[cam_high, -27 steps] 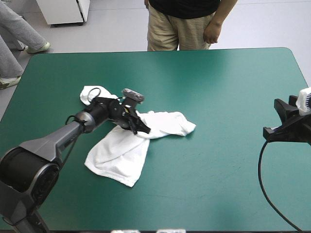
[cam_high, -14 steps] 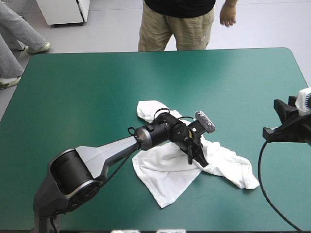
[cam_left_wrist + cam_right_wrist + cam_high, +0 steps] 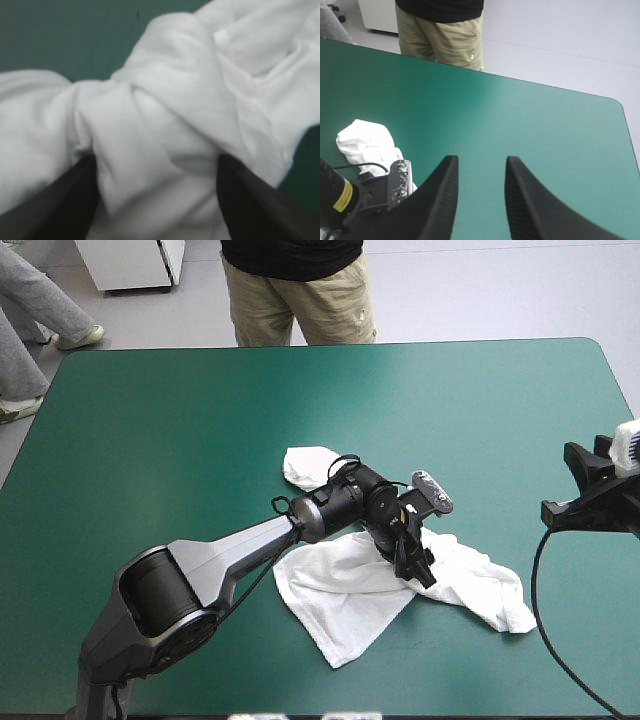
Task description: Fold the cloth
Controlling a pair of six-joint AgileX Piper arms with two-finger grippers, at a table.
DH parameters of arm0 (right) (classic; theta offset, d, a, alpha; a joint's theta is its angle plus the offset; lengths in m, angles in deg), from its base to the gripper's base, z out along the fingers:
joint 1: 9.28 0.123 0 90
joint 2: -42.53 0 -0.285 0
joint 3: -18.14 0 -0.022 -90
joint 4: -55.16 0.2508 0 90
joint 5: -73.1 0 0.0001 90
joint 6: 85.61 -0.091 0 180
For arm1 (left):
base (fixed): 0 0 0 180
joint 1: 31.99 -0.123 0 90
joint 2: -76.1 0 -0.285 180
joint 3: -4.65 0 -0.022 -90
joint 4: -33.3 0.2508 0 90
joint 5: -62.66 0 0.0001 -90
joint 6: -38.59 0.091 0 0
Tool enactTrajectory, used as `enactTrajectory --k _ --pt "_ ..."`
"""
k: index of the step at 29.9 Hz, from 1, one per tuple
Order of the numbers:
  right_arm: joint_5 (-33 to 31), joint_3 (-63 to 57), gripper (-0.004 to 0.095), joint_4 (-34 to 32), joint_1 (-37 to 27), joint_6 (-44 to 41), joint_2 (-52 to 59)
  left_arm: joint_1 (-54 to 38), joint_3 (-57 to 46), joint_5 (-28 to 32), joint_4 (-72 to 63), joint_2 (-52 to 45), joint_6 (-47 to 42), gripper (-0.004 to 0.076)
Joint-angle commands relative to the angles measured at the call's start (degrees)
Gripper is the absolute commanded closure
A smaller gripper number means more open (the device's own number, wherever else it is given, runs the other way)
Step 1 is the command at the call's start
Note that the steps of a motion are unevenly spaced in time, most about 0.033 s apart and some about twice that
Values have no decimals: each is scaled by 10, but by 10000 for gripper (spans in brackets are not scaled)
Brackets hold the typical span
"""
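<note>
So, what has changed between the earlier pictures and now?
The left gripper dragged the T-shirt across the table from left of centre toward its right side; since just before, it barely shifted. Its fingers now stand apart around bunched cloth. The right gripper stayed at the table's right edge, open.

Left fingers point(image 3: 55, 210) and right fingers point(image 3: 440, 200) stand apart.

T-shirt point(image 3: 345, 605) mid hidden under L hand point(image 3: 420, 568).
</note>
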Motion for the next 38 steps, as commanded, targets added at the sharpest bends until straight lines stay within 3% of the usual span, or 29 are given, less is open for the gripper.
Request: enactTrajectory --k 1,5,11,16,22,28,38 --pt "47 13 605 -6 -3 5 1 3 19 -36 8 -87 -28 251" --pt "47 13 605 -6 -3 6 1 3 16 -68 98 -169 -90 259" --pt "47 13 605 -6 -3 9 1 -21 -4 -182 202 -259 -148 259" --pt "49 13 605 -6 -3 10 1 -75 -110 -194 201 -318 -154 259" --pt "63 13 605 -6 -3 12 1 -125 -297 -53 175 -363 -156 259" --pt "70 13 605 -3 -3 10 1 -134 -390 85 155 -357 -162 259" --pt "74 13 605 -1 -3 5 1 -133 -399 113 150 -272 -148 259"
